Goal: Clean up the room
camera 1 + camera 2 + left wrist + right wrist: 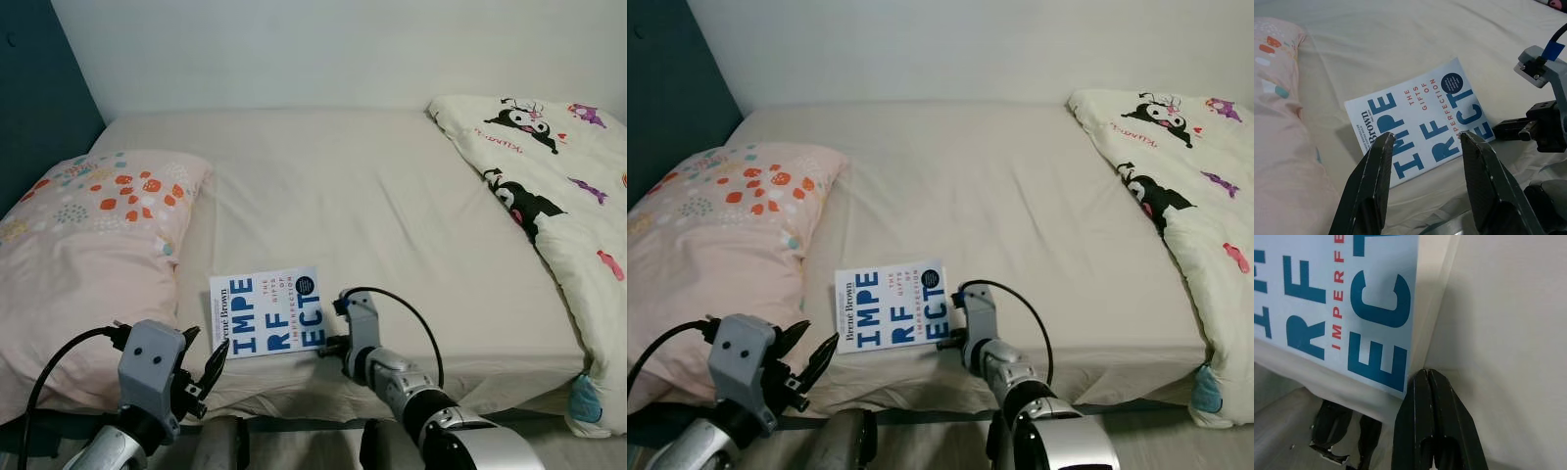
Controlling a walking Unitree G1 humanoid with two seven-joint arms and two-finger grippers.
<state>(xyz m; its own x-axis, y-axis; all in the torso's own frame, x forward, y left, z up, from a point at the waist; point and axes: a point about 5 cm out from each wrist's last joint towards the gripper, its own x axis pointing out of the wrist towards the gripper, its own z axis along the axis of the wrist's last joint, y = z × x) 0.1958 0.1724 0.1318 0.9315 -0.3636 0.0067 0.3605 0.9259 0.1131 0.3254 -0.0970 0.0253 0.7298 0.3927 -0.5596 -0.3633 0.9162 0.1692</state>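
A white book point(266, 310) with big blue letters lies flat near the front edge of the bed point(382, 196). My right gripper point(321, 345) is shut, its tips point(1425, 373) resting on the sheet right at the book's point(1342, 298) near right corner, with nothing between them. Before the bed edge, to the left of the book, my left gripper point(206, 345) hovers open. In its wrist view the two fingers point(1376, 171) frame the book point(1420, 122), still short of it, and the right gripper point(1501, 130) shows beside the cover.
A pink pillow point(88, 245) with coloured spots lies left of the book, almost touching it. A cream quilt point(558, 186) with cartoon prints covers the bed's right side. A dark blue panel point(34, 98) stands at the left, a white wall behind.
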